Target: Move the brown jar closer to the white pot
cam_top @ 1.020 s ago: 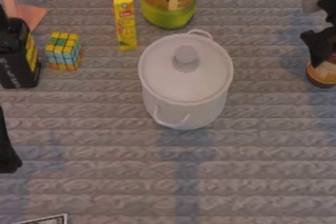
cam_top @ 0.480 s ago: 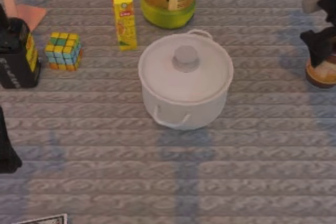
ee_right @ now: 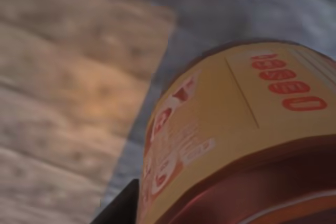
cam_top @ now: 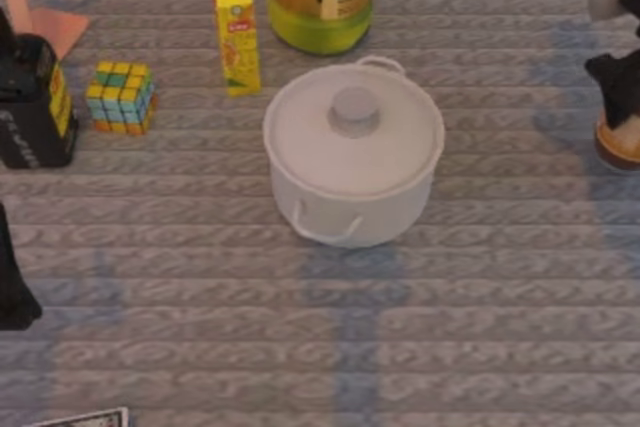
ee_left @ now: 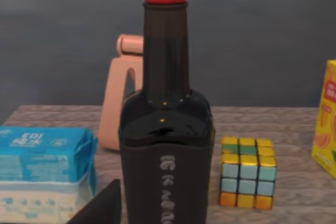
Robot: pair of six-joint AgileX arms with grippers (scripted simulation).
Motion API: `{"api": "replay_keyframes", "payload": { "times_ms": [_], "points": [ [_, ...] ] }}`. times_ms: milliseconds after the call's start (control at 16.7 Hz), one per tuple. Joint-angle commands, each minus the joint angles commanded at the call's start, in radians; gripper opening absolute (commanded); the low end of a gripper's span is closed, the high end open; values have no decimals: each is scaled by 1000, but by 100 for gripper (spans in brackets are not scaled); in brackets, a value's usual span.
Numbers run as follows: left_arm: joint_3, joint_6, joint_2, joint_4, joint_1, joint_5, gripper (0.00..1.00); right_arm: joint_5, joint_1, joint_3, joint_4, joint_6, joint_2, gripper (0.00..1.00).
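Farther right than before, brown jar (cam_top: 621,143).

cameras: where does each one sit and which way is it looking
Top view: above the table, looking down on the large round white pot; right gripper over the small brown jar at the right edge, left arm parked at the left edge.
Left wrist view: low, facing the dark red-capped sauce bottle; one dark finger tip shows.
Right wrist view: pressed close to the jar's orange label.
Shared: the multicoloured puzzle cube, in top and left wrist views.
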State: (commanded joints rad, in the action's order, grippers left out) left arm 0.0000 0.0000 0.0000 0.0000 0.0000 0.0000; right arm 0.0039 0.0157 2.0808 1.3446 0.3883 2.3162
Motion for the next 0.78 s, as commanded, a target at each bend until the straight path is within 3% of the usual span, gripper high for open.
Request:
{"api": "replay_keyframes", "payload": {
  "times_ms": [360, 780],
  "points": [
    [0, 0, 0, 0, 0, 0, 100, -3, 12, -217, 67, -1, -307, 0],
    [0, 0, 0, 0, 0, 0, 100, -3, 10, -252, 81, -5, -344, 0]
  ]
}}
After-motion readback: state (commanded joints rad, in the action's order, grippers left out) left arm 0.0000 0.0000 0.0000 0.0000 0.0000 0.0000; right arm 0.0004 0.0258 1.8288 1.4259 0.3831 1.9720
